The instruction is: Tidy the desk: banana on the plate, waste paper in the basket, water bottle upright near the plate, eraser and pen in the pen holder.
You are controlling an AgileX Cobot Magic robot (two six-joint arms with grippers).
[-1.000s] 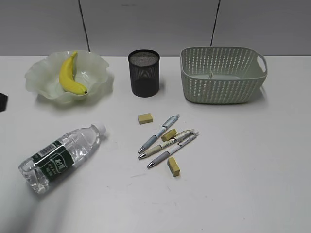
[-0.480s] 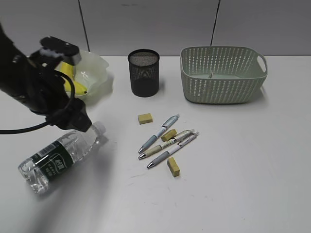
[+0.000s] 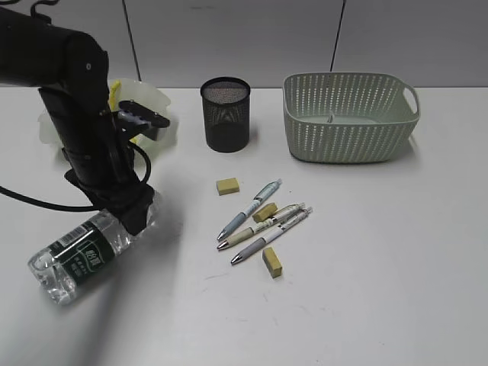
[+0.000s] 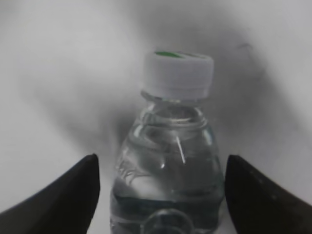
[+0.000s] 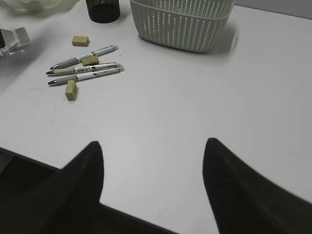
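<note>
The water bottle point(image 3: 76, 255) lies on its side on the desk point(image 3: 381, 252), its white cap point(image 4: 178, 73) pointing away from my left wrist camera. My left gripper point(image 3: 137, 213) is down over the bottle's neck end. In the left wrist view this gripper point(image 4: 161, 158) is open, one finger on each side of the bottle's shoulder point(image 4: 168, 161), with a gap on both sides. The banana point(image 3: 115, 90) lies in the plate point(image 3: 164, 122), mostly behind my left arm. Three pens point(image 3: 263, 221) and three erasers point(image 3: 228, 186) lie mid-desk. My right gripper point(image 5: 153, 144) is open and empty. The waste paper is out of view.
The pen holder point(image 3: 226, 114) stands at the back centre and the basket point(image 3: 349, 116) at the back right. My left arm stretches from the upper left across the plate. The right wrist view shows the pens point(image 5: 83, 69), the basket point(image 5: 180, 24) and a dark desk edge below.
My left arm has come into view from the left and moved down over the bottle's neck, its jaws widening. The bottle, pens and erasers have not moved.
</note>
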